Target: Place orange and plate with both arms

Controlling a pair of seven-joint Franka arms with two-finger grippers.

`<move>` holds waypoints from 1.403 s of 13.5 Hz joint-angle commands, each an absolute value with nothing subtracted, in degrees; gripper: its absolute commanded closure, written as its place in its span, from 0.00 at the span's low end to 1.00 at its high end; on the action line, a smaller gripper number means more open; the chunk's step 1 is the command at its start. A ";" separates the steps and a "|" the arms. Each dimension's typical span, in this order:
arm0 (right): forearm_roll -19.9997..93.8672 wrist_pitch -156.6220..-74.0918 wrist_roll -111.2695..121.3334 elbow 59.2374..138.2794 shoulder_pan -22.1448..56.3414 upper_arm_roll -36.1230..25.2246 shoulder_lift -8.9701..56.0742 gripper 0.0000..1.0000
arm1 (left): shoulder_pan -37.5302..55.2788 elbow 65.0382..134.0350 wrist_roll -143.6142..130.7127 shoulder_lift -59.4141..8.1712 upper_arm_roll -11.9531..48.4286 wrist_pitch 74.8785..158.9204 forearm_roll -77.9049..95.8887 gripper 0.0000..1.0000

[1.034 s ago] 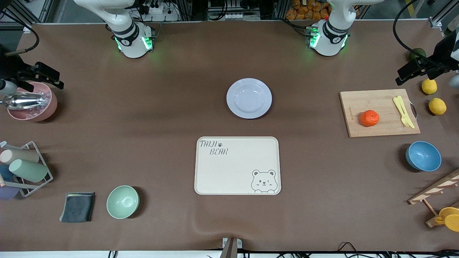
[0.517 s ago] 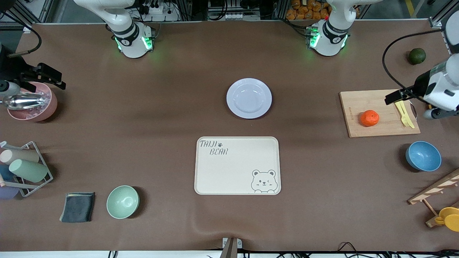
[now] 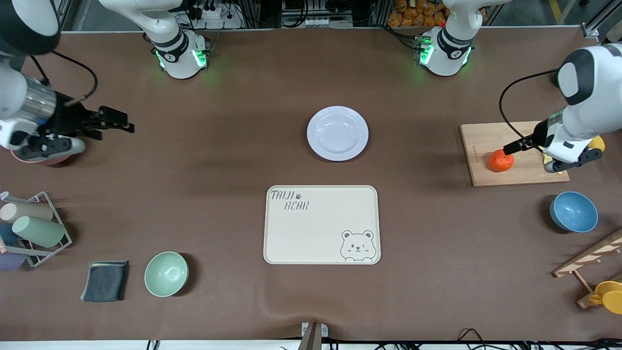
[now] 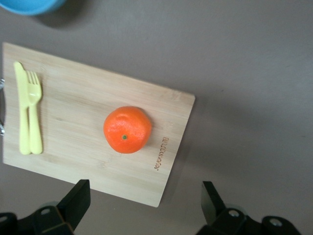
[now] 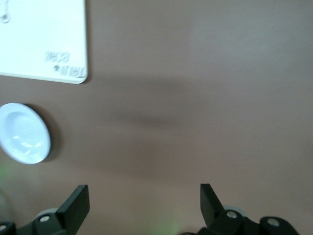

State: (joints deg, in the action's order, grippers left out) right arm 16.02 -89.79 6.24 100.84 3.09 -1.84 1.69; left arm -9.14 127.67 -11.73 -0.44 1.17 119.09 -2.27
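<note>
The orange (image 3: 500, 161) sits on a wooden cutting board (image 3: 491, 133) at the left arm's end of the table; it also shows in the left wrist view (image 4: 127, 129). My left gripper (image 3: 513, 147) hangs open and empty over the board, beside the orange; in its wrist view (image 4: 145, 205) the jaws stand wide apart. The lavender-white plate (image 3: 337, 133) lies empty mid-table, and shows in the right wrist view (image 5: 23, 133). My right gripper (image 3: 120, 124) is open and empty over bare table at the right arm's end, also seen in its wrist view (image 5: 142, 203).
The cream bear tray (image 3: 321, 224) lies nearer the front camera than the plate. A yellow fork and knife (image 4: 28, 115) lie on the board. A blue bowl (image 3: 573, 211), mint bowl (image 3: 166, 273), pink bowl (image 3: 43, 158), cup rack (image 3: 29, 228) and dark cloth (image 3: 105, 280) stand around.
The left arm has swung in from the table's end to over the cutting board, beside the orange. The right gripper has moved from over the pink bowl toward the middle of the table.
</note>
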 commanded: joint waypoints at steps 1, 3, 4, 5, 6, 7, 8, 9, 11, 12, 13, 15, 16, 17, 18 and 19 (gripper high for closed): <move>21.69 -90.52 6.42 101.07 6.40 -2.20 5.70 0.00 | -11.67 128.58 -9.77 -4.64 1.67 123.21 -4.74 0.00; 22.67 -92.28 6.42 101.60 8.96 -2.20 8.25 0.00 | -13.09 128.50 -6.69 -7.89 1.67 125.76 -4.92 0.00; 23.20 -92.89 6.42 103.17 9.23 -2.20 8.44 0.00 | -13.01 128.32 -6.68 -8.87 1.67 126.64 -4.92 0.00; 24.07 -93.51 6.42 105.18 9.23 -2.20 8.35 0.00 | -13.01 128.32 -6.68 -9.66 1.67 127.00 -4.92 0.00; 25.47 -94.04 6.59 107.29 9.23 -2.20 8.18 0.00 | -13.01 128.32 -6.59 -10.71 1.67 127.70 -4.92 0.00; 26.97 -94.39 6.59 109.14 8.97 -2.20 7.83 0.00 | -12.92 128.23 -6.59 -11.94 1.67 127.97 -5.01 0.00; 28.64 -94.57 6.68 110.12 8.88 -2.20 7.47 0.00 | -13.01 128.15 -6.59 -12.74 1.67 128.06 -5.10 0.00; 29.96 -94.48 6.68 110.91 8.70 -2.11 7.30 0.00 | -12.92 128.14 -6.59 -13.27 1.58 128.49 -5.10 0.00; 36.00 -94.57 8.60 113.71 8.61 -2.28 7.21 0.00 | -12.92 127.88 -6.59 -14.41 1.58 128.93 -5.10 0.00; 37.69 -95.01 9.40 114.86 8.53 -2.29 7.21 0.00 | -12.92 127.88 -6.59 -14.76 1.50 129.20 -5.10 0.00; 37.97 -95.36 10.19 115.31 8.44 -2.29 7.29 0.00 | -12.92 127.88 -6.59 -14.85 1.49 129.20 -5.18 0.00; 38.84 -95.36 12.21 116.80 7.91 -2.29 7.29 0.00 | -12.92 127.88 -6.59 -15.20 1.49 129.20 -7.27 0.00; 40.94 -95.27 13.52 117.85 7.82 -2.29 7.21 0.00 | -13.18 127.62 -6.59 -15.29 1.58 129.20 -9.03 0.00; 42.87 -95.27 14.75 118.99 7.74 -2.37 7.29 0.00 | -13.18 127.53 -6.59 -15.73 1.50 129.20 -9.14 0.00; 43.85 -95.53 15.64 119.44 7.73 -2.37 7.38 0.00 | -13.10 127.44 -6.59 -15.99 1.49 129.20 -9.14 0.00; 43.86 -95.80 15.73 119.44 7.73 -2.37 7.64 0.00 | -13.18 127.44 -6.59 -16.26 1.58 129.29 -9.14 0.00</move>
